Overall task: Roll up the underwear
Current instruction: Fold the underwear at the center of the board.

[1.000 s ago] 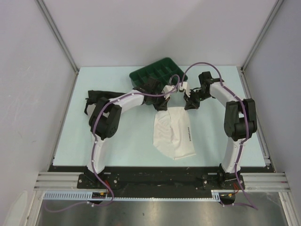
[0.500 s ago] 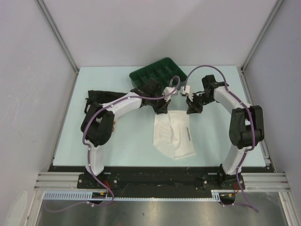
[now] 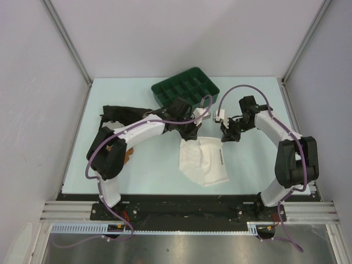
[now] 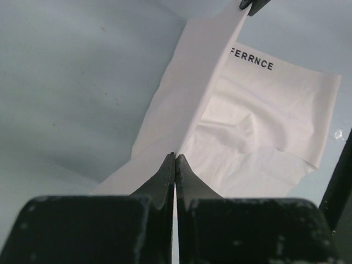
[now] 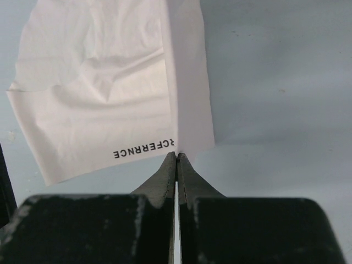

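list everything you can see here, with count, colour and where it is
white soft fabric underwear: one, white with black lettering, mid-table, far edge pinched by both tools
green plastic compartment tray: one, dark green, far middle of table
black fabric garment: one, black, left of the tray, partly under the left arm
orange-brown fabric piece: one sliver, orange-brown, beside the left arm, mostly hidden
pale blue table: one, pale blue, under everything
left tool: one, black, shut on the underwear
right tool: one, black, shut on the underwear

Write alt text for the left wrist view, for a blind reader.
The left gripper, jaws shut, pinches a raised fold of the white underwear, which runs taut to the right gripper at the top edge. The rest lies flat on the pale blue table.
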